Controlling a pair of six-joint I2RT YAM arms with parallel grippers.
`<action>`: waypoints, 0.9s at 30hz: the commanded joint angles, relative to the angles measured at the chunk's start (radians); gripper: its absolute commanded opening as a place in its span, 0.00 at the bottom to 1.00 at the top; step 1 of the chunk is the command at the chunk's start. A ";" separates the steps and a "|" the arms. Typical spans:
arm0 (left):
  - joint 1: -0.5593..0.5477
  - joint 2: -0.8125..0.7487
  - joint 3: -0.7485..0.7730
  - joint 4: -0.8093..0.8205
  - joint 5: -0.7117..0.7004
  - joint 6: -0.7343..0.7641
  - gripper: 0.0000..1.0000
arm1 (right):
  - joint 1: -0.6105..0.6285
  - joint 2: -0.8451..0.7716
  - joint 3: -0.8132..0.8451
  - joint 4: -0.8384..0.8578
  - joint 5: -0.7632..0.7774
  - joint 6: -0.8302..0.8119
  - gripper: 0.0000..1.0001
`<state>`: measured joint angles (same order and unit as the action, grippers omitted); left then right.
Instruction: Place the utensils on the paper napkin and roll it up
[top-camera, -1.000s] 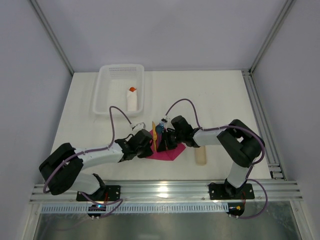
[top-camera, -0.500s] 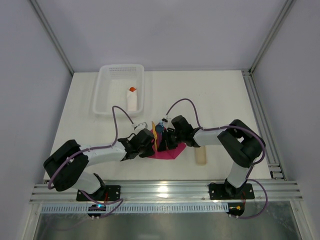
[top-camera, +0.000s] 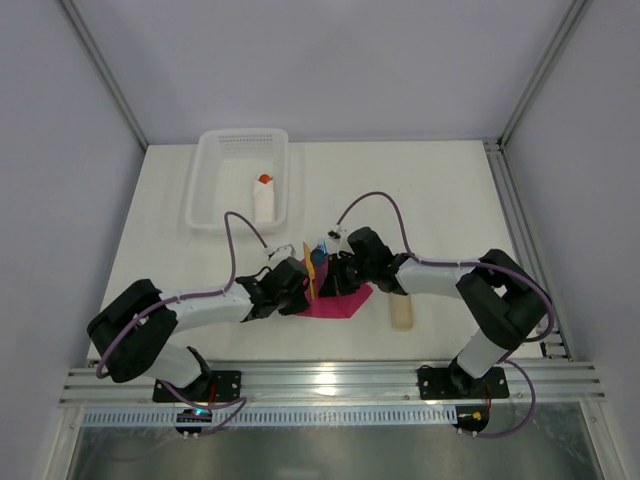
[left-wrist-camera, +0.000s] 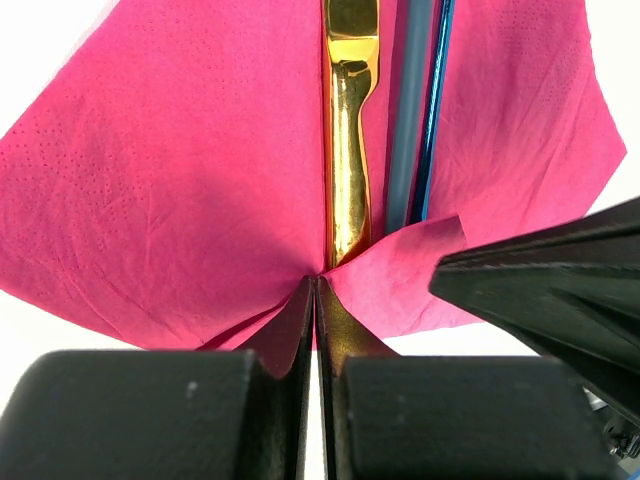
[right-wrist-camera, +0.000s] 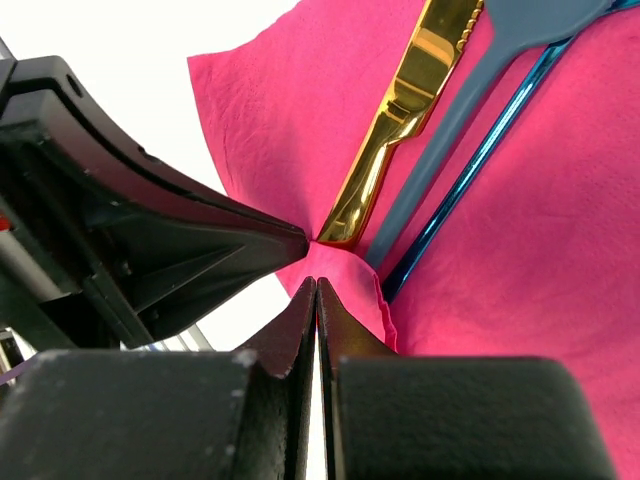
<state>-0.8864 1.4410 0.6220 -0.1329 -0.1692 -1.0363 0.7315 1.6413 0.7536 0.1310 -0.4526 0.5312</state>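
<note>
- The paper napkin (top-camera: 338, 306) is lying on the tabletop (top-camera: 440, 190), between the two arms and near them.
- The yellow knife (left-wrist-camera: 350, 150) and two blue handles (left-wrist-camera: 405, 120) are lying side by side on it.
- The left gripper (left-wrist-camera: 316, 285) is pinching the napkin's edge, jaws shut tight.
- The right gripper (right-wrist-camera: 316, 285) is holding its jaws shut, tips right beside a lifted napkin flap.

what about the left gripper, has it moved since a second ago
Yes, slightly: the left gripper has edged right, toward the napkin, judged against the basket, which stays put.
</note>
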 joint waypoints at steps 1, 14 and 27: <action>-0.003 -0.004 -0.002 0.001 -0.018 0.010 0.01 | 0.006 -0.055 -0.017 -0.024 0.034 -0.023 0.04; -0.003 -0.056 -0.004 -0.014 -0.012 0.015 0.01 | 0.006 -0.040 -0.059 0.009 0.035 -0.017 0.04; -0.003 -0.054 0.027 -0.013 -0.021 0.025 0.02 | 0.006 0.015 -0.031 0.019 0.042 -0.022 0.04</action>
<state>-0.8864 1.3899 0.6182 -0.1509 -0.1680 -1.0344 0.7322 1.6470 0.6918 0.1120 -0.4282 0.5251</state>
